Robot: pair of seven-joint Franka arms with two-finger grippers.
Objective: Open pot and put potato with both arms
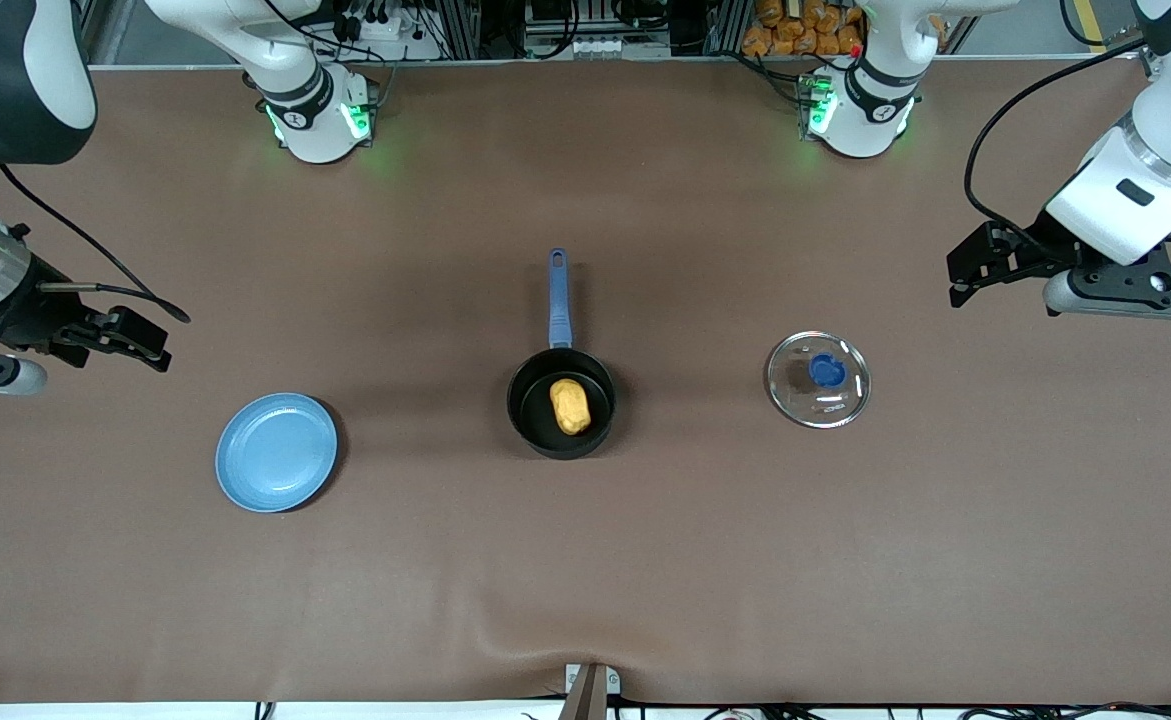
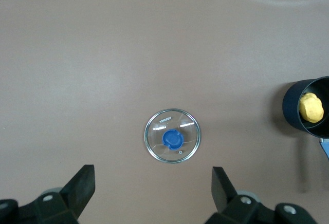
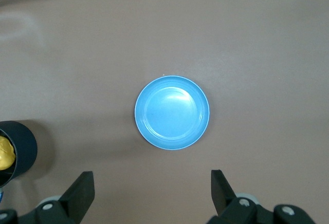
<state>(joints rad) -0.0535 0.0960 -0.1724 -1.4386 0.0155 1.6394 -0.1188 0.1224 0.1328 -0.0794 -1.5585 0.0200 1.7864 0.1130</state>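
Note:
The black pot (image 1: pixel 561 403) stands open at the table's middle, its blue handle (image 1: pixel 558 297) pointing toward the robots' bases. The yellow potato (image 1: pixel 571 405) lies inside it; it also shows in the left wrist view (image 2: pixel 311 108) and partly in the right wrist view (image 3: pixel 5 153). The glass lid (image 1: pixel 818 379) with its blue knob lies flat on the table toward the left arm's end (image 2: pixel 171 136). My left gripper (image 1: pixel 963 275) is open and empty, raised over the table at the left arm's end. My right gripper (image 1: pixel 145 340) is open and empty, raised at the right arm's end.
A light-blue plate (image 1: pixel 276 451) lies empty toward the right arm's end, nearer the front camera than the right gripper; it also shows in the right wrist view (image 3: pixel 172 112). The brown table cover has a crease near the front edge (image 1: pixel 505 630).

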